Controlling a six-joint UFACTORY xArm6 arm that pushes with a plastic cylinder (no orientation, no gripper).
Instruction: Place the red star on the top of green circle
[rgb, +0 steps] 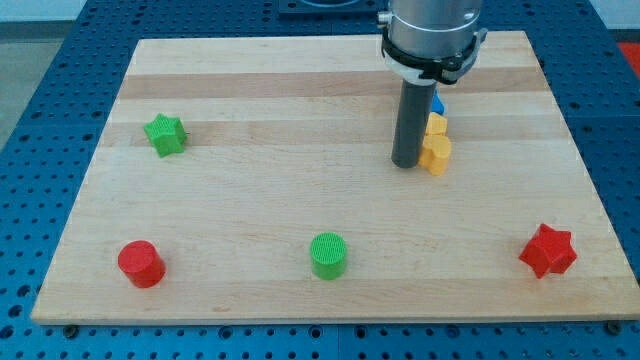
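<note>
The red star (547, 251) lies near the board's lower right corner. The green circle (328, 255) sits at the bottom centre, well to the left of the star. My tip (406, 163) rests on the board in the upper right area, far above both, just left of a yellow block (436, 154).
A second yellow block (436, 125) and a blue block (437, 103) sit behind the rod, partly hidden. A green star (165, 134) lies at the left. A red circle (141, 264) sits at the bottom left. The wooden board (300, 90) ends close to the red star.
</note>
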